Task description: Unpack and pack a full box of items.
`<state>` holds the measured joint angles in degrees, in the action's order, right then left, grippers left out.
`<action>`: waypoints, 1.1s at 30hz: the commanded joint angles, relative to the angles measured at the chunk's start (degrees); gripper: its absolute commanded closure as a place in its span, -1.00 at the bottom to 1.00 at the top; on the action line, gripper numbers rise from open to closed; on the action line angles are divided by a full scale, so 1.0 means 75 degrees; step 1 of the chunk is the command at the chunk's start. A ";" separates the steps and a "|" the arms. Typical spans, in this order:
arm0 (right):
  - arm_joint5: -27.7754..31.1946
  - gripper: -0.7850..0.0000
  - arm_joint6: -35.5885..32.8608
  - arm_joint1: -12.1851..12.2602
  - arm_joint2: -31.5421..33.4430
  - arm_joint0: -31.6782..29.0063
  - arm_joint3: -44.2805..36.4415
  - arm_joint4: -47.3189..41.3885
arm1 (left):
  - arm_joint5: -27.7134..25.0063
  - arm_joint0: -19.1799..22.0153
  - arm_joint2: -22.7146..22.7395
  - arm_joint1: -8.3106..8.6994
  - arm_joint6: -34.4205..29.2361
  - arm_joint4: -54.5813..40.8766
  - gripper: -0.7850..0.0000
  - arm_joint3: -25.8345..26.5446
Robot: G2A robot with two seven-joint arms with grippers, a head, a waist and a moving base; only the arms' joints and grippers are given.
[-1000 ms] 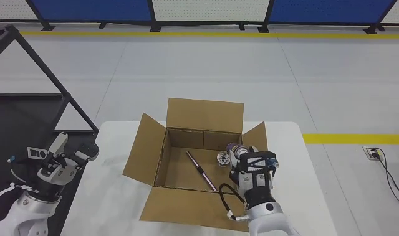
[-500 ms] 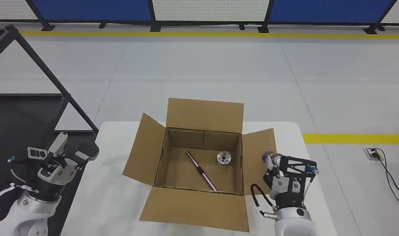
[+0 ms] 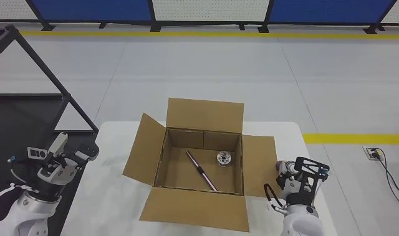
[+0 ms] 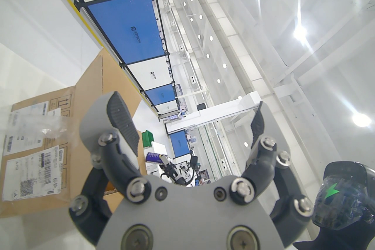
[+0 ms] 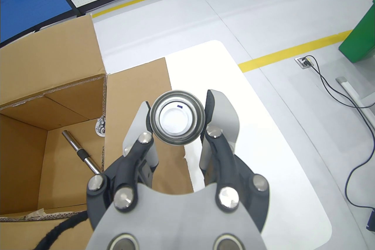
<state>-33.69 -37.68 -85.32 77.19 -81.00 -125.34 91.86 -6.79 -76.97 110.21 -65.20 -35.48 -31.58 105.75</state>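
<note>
An open cardboard box [image 3: 202, 127] stands in the middle of the white table [image 3: 106, 192]. Inside lie a metal rod [image 3: 201, 170] and a small round metal part [image 3: 224, 157]. My right gripper [image 3: 293, 174] hangs over the table just right of the box's right flap, shut on a metal can [image 5: 176, 121] whose silver bottom faces the wrist camera. The rod [image 5: 80, 155] and round part [image 5: 100, 127] also show beside it in the box. My left gripper [image 4: 187, 119] is open with nothing between its fingers, off the table's left side [image 3: 65, 155], tilted up toward the ceiling.
The box's four flaps are folded outward; the right flap [image 3: 259, 164] lies flat next to the right gripper. Bare table runs to the right of the flap [image 5: 257, 128] up to the table's edge. A black frame [image 3: 43, 68] stands at the far left.
My right gripper has carried the can out of the box, rightward over the right flap to the table's right side. The flap has dropped flatter. The left arm has kept still.
</note>
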 commanded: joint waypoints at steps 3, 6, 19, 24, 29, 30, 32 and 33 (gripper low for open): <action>-0.0250 1.00 -0.0064 -0.0024 0.0096 0.0013 0.0027 -0.0029 | 0.0000 0.0000 0.0000 0.0000 0.0000 0.0000 -1.00 0.0000; -0.0250 1.00 -0.0064 -0.0024 0.0096 0.0013 0.0027 -0.0029 | 0.0000 0.0000 0.0000 0.0000 0.0000 0.0000 -1.00 0.0000; -0.0585 1.00 -0.0171 -0.0073 0.0567 0.0280 0.0377 -0.0549 | 0.0000 0.0000 0.0000 0.0000 0.0000 0.0000 -1.00 0.0000; -0.0503 1.00 -0.0414 -0.0073 0.1274 0.0353 0.0402 -0.1313 | 0.0000 0.0000 0.0000 0.0000 0.0000 0.0000 -1.00 0.0000; -0.0575 1.00 -0.0713 -0.0069 0.1946 0.0448 0.0617 -0.2022 | 0.0000 0.0000 0.0000 0.0000 0.0000 0.0000 -1.00 0.0000; -0.0664 1.00 -0.0780 -0.0071 0.2054 0.0511 0.0681 -0.2129 | 0.0000 0.0000 0.0000 0.0000 0.0000 0.0000 -1.00 0.0000; -0.0791 1.00 -0.0869 -0.0072 0.2226 0.0607 0.0805 -0.2295 | 0.0000 0.0000 0.0000 0.0000 0.0000 0.0000 -1.00 0.0000; -0.0878 1.00 -0.0891 -0.0075 0.2312 0.0647 0.0866 -0.2384 | 0.0000 0.0000 0.0000 0.0000 0.0000 0.0000 -1.00 0.0000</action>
<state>-39.54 -44.18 -85.86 93.80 -76.50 -119.35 74.74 -6.79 -76.97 110.21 -65.20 -35.48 -31.58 105.75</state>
